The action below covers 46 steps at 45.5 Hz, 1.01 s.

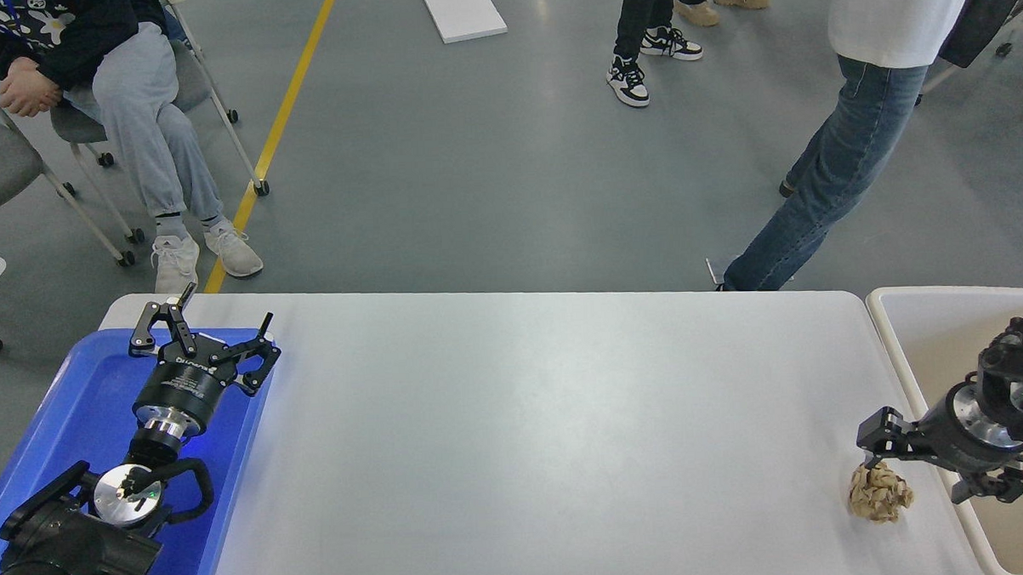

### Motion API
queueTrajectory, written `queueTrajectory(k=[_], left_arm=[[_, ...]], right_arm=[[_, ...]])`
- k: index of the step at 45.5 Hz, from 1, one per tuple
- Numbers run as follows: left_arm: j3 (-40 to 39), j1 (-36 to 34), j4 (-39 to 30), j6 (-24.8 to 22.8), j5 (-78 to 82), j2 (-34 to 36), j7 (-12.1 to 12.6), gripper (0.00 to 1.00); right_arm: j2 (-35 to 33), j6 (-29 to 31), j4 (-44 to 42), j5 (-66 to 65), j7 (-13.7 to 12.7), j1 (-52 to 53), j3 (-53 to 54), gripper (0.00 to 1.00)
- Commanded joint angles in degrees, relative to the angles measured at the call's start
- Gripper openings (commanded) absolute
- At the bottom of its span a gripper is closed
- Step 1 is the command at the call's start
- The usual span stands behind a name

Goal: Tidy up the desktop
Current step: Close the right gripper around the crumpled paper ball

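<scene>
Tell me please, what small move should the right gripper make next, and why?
Probably lower the open right gripper around the paper ball. The ball is the only loose thing seen on the desktop, the open fingers are still above it, and the beige bin is just beside it. The fingers do not pinch it yet. The left gripper is open over the blue tray, far away.

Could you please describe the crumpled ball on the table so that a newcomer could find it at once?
Start at the white desktop and go to its near right corner, beside the beige bin. The crumpled tan paper ball lies just under the right gripper. It is the only loose item on the bare white surface.
</scene>
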Motion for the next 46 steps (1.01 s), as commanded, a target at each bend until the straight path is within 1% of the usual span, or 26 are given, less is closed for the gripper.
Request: queueTrajectory(k=[1,12,22,34,40,46], left_arm=[[0.02,0.00,0.00,0.00,0.00,0.00,0.09,1.00],[0.02,0.00,0.00,0.00,0.00,0.00,0.09,1.00],[-0.06,0.00,0.00,0.00,0.00,0.00,0.09,1.00],[0.02,-0.09,0.00,0.00,0.00,0.00,0.00,1.00],[0.02,0.00,0.00,0.00,0.00,0.00,0.09,1.00],[0.02,0.00,0.00,0.00,0.00,0.00,0.09,1.00]], right_arm=[[1.45,-2.90,-0.11,0.13,-0.01,-2.40,0.41,1.00],[1.01,-2.98,-0.02,0.22,-0.01,-3.37,0.32,1.00],[1.27,-3.77,-0.46,0.22,-0.01,-3.11,3.91,1.00],[1.44,-11.59,-0.46,0.22,-0.01,-4.25,5.41,1.00],[3.29,-12.57,-0.37,0.13,0.08,-5.66,5.41,1.00],[3.55,-12.74,-0.29,0.13,-0.01,-7.32,5.24,1.00]])
